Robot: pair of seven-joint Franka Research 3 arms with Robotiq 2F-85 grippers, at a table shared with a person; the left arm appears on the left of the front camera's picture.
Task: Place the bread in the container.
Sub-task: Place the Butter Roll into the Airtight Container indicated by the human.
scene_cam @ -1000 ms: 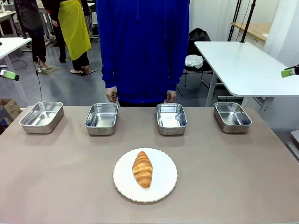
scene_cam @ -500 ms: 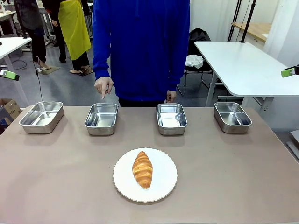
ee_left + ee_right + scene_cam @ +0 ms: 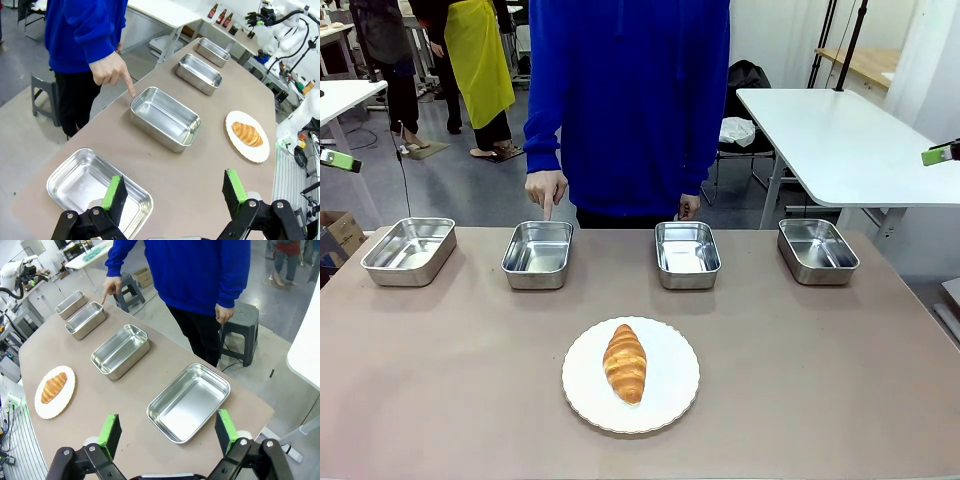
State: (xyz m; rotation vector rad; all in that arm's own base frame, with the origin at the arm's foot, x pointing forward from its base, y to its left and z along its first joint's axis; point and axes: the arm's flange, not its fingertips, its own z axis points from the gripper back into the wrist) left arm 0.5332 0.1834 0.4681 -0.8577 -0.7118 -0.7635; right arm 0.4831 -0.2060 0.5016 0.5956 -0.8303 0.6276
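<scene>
Front view: the croissant (image 3: 625, 363) lies lengthwise on a round white plate (image 3: 670, 400), midway along the desk (image 3: 440, 380) and toward its near edge. Four steel trays stand in a row along the far edge. A person in a blue top stands behind that edge. The pointing hand (image 3: 546, 190) aims one finger down at the far rim of the second tray (image 3: 537, 255), counted from the desk's left end. That tray is empty.

Left wrist view: the left pincer (image 3: 175, 194) hangs over the desk's left end, fingers wide apart and empty. The left end tray (image 3: 75, 180) sits beneath it. The fingertip is just beside the second tray's far corner; contact cannot be confirmed.

Right wrist view: the right pincer (image 3: 167, 432) is likewise spread and empty, above the right end tray (image 3: 189, 402). The croissant rests on its plate, well apart from every tray.
</scene>
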